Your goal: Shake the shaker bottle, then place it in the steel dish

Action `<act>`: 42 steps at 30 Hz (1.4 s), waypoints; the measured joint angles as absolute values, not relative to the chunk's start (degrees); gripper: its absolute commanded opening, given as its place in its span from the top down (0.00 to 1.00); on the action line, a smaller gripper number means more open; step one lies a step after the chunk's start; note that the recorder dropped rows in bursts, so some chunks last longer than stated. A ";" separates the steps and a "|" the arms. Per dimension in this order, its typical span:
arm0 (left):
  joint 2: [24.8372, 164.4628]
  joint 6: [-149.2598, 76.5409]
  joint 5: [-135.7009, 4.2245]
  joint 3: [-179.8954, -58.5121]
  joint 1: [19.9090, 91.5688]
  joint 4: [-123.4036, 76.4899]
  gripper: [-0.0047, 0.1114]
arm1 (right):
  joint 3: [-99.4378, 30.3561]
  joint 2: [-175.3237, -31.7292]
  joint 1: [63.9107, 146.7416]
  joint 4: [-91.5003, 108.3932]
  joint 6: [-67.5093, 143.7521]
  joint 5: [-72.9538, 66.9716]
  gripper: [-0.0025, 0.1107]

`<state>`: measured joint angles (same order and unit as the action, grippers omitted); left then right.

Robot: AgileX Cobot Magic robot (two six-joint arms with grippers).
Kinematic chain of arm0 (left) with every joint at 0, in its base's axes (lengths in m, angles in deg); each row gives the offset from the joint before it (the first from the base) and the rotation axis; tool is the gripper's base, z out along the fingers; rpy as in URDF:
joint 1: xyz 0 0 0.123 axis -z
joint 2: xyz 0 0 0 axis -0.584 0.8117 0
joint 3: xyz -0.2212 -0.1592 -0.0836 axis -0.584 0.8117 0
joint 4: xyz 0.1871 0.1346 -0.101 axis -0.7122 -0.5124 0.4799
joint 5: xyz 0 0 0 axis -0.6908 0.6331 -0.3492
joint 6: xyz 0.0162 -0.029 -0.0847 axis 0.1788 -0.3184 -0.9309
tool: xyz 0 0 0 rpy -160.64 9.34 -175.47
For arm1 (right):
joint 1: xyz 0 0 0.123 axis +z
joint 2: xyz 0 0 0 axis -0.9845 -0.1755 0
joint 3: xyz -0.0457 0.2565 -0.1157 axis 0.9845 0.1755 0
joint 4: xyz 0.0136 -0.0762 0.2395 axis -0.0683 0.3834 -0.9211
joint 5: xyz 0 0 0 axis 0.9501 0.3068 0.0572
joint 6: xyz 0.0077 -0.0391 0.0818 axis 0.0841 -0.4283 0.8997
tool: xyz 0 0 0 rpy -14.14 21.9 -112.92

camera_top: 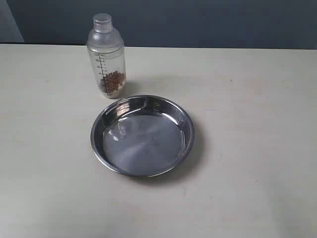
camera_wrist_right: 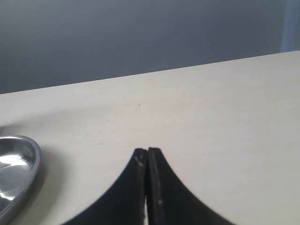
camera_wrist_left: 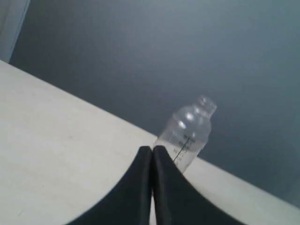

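Note:
The shaker bottle stands upright on the table, its brown granules at the bottom, just behind the steel dish. The dish lies empty in the middle of the table. Neither arm shows in the exterior view. In the left wrist view my left gripper is shut with nothing in it, and the shaker bottle stands some way beyond its tips. My right gripper is shut and empty too, over bare table, with the steel dish off to one side.
The pale table ends at a dark grey wall right behind the bottle. Nothing else stands on the table.

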<state>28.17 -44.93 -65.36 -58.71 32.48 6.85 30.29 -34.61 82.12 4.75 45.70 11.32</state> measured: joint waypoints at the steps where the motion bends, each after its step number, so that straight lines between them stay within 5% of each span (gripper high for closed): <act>1: 28.17 -45.18 -67.02 -58.71 32.48 8.08 0.96 | 30.29 -34.61 82.12 4.75 45.70 11.32 0.99; 14: 28.15 -50.54 -76.86 -59.11 32.48 10.64 0.96 | 30.29 -34.61 82.12 4.75 45.70 11.32 0.99; 22: 42.95 -51.13 -81.31 -81.97 35.51 -18.05 0.95 | 30.29 -34.61 82.12 4.75 45.70 11.32 0.99; 28: 70.14 -51.13 -87.25 -99.44 35.69 -33.98 0.65 | 30.29 -34.61 82.12 4.75 45.70 11.32 0.99; 33: 85.87 -54.85 -88.26 -102.33 35.82 -36.40 0.40 | 30.29 -34.61 82.12 4.75 45.70 11.32 0.99; 42: 103.06 -63.51 -96.94 -102.43 35.91 -45.08 0.39 | 30.29 -34.61 82.12 4.75 45.70 11.32 0.99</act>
